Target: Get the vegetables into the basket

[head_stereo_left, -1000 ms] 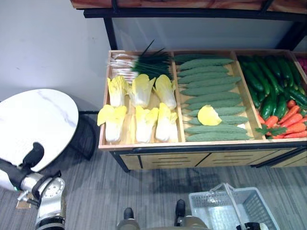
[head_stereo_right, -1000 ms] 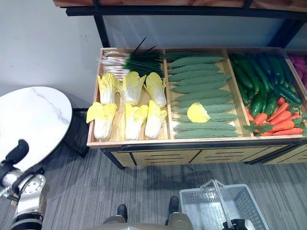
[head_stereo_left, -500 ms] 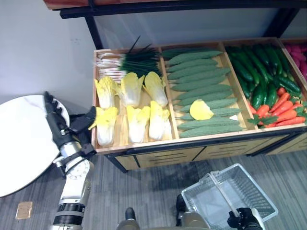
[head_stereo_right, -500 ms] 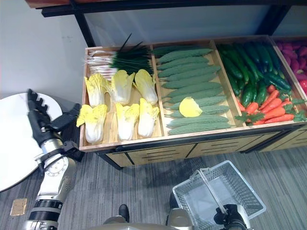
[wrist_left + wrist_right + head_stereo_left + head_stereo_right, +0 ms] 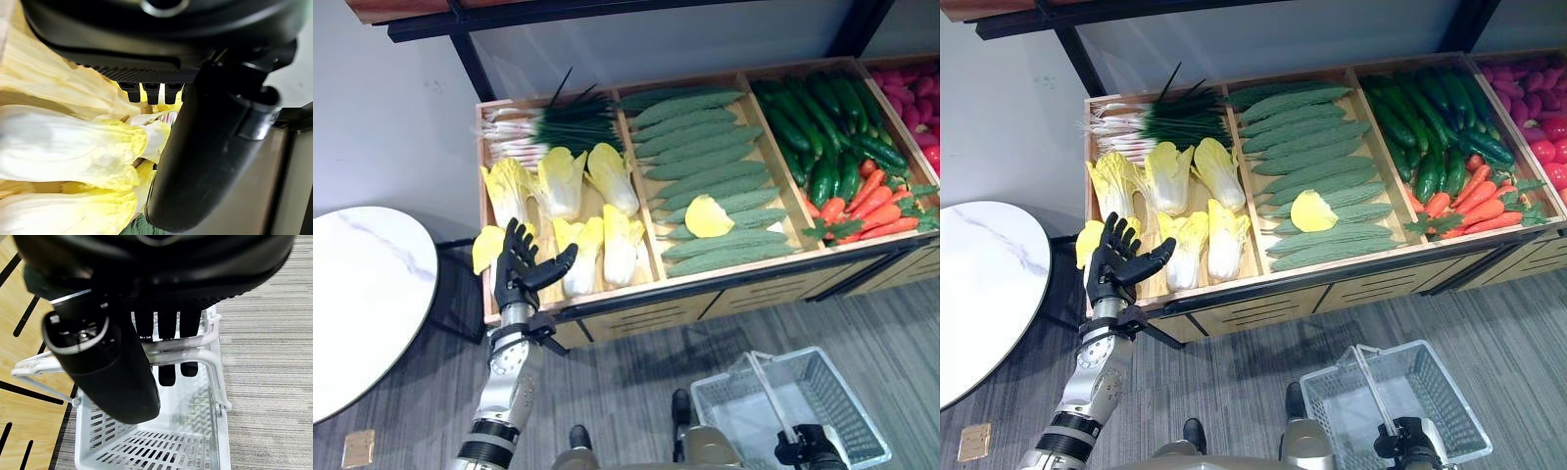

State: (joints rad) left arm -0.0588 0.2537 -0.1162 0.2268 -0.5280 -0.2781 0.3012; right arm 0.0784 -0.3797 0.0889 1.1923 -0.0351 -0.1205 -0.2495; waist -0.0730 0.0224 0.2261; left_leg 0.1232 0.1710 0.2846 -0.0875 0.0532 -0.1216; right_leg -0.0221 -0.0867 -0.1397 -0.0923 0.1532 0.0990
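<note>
Several yellow-white napa cabbages [image 5: 578, 257] lie in the left compartment of the wooden stall [image 5: 607, 299]. My left hand [image 5: 517, 272] is open, its fingers straight and thumb spread, over the compartment's front left corner. It partly covers the front left cabbage [image 5: 487, 247]. In the left wrist view more cabbages [image 5: 73, 147] lie just past the fingertips [image 5: 146, 91]. My right hand [image 5: 808, 448] is shut on the white handle [image 5: 188, 343] of the white plastic basket [image 5: 857, 397], which hangs low over the floor with nothing in it.
Green onions [image 5: 538, 127] lie behind the cabbages. The middle compartment holds ridged green gourds [image 5: 705, 166] with a loose yellow leaf [image 5: 708, 217] on them. Dark cucumbers [image 5: 822, 127] and carrots [image 5: 871, 206] fill the right one. A round white table [image 5: 362, 294] stands at the left.
The camera has shifted. My left hand has moved right from beside the round table to the front left cabbage. The right hand still holds the basket.
</note>
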